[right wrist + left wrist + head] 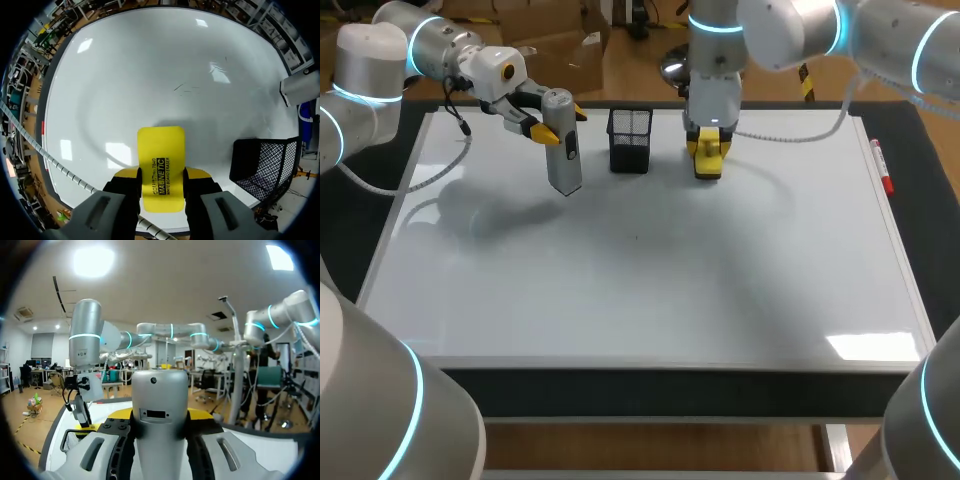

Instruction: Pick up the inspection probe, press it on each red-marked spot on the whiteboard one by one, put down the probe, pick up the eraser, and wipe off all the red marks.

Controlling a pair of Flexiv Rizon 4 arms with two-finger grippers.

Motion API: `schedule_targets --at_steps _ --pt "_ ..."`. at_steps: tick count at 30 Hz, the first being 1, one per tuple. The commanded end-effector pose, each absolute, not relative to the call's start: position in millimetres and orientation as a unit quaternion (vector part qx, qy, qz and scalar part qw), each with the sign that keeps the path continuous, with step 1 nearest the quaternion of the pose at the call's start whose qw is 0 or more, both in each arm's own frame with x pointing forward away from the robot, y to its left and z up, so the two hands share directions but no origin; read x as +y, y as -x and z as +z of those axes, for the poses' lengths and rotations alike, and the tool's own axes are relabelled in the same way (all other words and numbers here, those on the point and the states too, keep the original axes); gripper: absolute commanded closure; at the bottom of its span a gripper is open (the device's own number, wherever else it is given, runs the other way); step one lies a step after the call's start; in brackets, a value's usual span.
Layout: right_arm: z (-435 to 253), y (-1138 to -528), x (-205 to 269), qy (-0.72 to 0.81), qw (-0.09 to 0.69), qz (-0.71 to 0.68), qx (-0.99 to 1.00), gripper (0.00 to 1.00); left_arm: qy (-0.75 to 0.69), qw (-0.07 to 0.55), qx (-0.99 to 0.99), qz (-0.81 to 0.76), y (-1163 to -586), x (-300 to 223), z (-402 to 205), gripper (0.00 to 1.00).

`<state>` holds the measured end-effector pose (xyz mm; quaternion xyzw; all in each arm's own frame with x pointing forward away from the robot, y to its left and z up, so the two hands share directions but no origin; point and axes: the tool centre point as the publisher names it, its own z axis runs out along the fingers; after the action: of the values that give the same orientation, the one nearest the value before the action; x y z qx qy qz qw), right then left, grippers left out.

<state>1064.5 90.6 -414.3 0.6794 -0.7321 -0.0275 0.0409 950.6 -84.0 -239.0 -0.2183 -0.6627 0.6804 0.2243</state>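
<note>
The left fingers (542, 133) are clamped on the grey inspection probe (563, 150) — held upright, tip down, near the whiteboard's (650, 290) far-left corner. The right fingers (125, 174) are clamped on the yellow eraser (161, 167) at the middle of the far edge — a black mesh basket (630, 140) stands between probe and eraser. A red marker (883, 170) lies along the right edge.

Silver arms (368, 58), cyan-lit joint rings (715, 25), white cables (780, 134), yellow-tipped claws (708, 158)
</note>
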Motion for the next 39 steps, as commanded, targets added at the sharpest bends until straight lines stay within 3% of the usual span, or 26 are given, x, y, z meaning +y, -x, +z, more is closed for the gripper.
schedule_targets --at_steps 1,8,10,12,24,39 --pt "-418.3 -1071.6 94.5 -0.680 0.048 -0.024 -0.731 1.00 0.219 0.226 -0.663 0.679 -952.1 -83.6 -237.8 1.00" --pt "-420.5 -1074.2 96.1 -0.679 0.050 -0.019 -0.732 1.00 0.219 0.226 -0.663 0.679 -952.1 -83.6 -237.8 1.00" --pt "-417.7 -1073.8 95.1 -0.677 0.048 -0.017 -0.734 0.62 0.219 0.226 -0.663 0.679 -952.1 -83.6 -237.8 1.00" --pt "-414.7 -1072.1 91.7 -0.671 0.046 -0.015 -0.740 0.00 0.219 0.226 -0.663 0.679 -952.1 -83.6 -237.8 1.00" --pt "-398.2 -1049.8 65.2 -0.616 0.031 -0.016 -0.787 0.00 0.219 0.226 -0.663 0.679 -952.1 -83.6 -237.8 1.00" --pt "-359.8 -1027.6 27.5 -0.442 -0.035 -0.144 -0.885 0.00 0.219 0.226 -0.663 0.679 -952.1 -83.6 -237.8 1.00"
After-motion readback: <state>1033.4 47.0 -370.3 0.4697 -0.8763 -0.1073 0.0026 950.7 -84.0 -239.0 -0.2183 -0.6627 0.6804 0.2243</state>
